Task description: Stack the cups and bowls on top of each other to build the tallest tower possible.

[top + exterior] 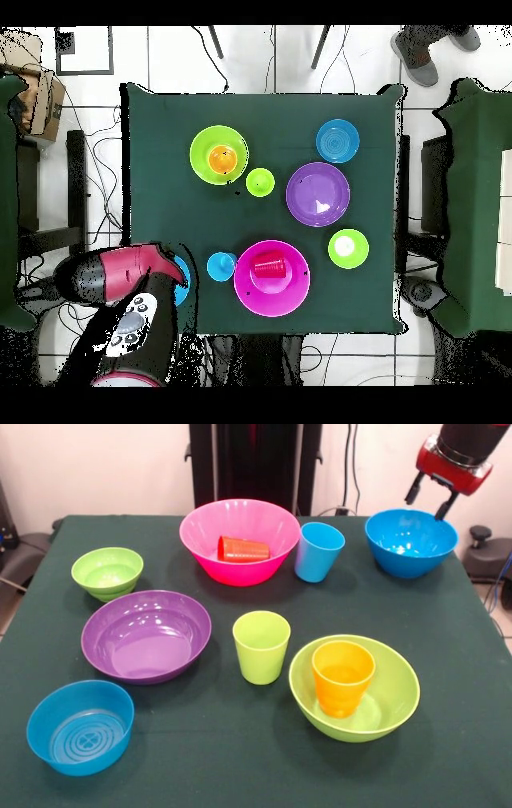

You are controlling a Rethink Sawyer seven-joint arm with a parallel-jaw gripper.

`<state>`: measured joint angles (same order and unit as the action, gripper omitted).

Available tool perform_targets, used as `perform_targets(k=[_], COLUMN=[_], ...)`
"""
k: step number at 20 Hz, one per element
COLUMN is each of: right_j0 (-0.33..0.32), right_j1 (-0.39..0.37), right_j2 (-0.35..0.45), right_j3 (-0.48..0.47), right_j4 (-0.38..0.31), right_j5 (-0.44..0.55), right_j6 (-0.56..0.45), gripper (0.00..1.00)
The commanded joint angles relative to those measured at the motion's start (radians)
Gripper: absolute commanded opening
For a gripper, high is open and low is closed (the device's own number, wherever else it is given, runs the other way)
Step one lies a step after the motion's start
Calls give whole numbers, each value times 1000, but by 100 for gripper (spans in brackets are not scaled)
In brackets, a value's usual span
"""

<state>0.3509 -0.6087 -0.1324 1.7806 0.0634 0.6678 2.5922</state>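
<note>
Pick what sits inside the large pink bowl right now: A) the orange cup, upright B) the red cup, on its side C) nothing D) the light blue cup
B: the red cup lies on its side inside the large pink bowl; the overhead view agrees.

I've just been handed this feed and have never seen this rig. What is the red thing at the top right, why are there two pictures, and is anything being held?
That red thing is the robot arm's gripper, open and empty above the large blue bowl. One camera faces the robot across the green table; the other looks straight down, with the arm at the bottom left. The orange cup stands in the large lime bowl; the red cup lies in the pink bowl. The other pieces stand separately.
</note>
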Motion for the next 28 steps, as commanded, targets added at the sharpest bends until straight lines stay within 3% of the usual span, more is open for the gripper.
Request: perform_targets(k=[1,4,9,28], right_j0=[21,46,128,195], right_j1=[41,63,120,173], right_j2=[6,-18,-121,-182], right_j3=[-1,-42,-104,-180], right_j4=[-45,-39,23,93], right_j5=[-63,2,93,160], right_j6=[97,116,272,262], gripper=[100,100,100,100])
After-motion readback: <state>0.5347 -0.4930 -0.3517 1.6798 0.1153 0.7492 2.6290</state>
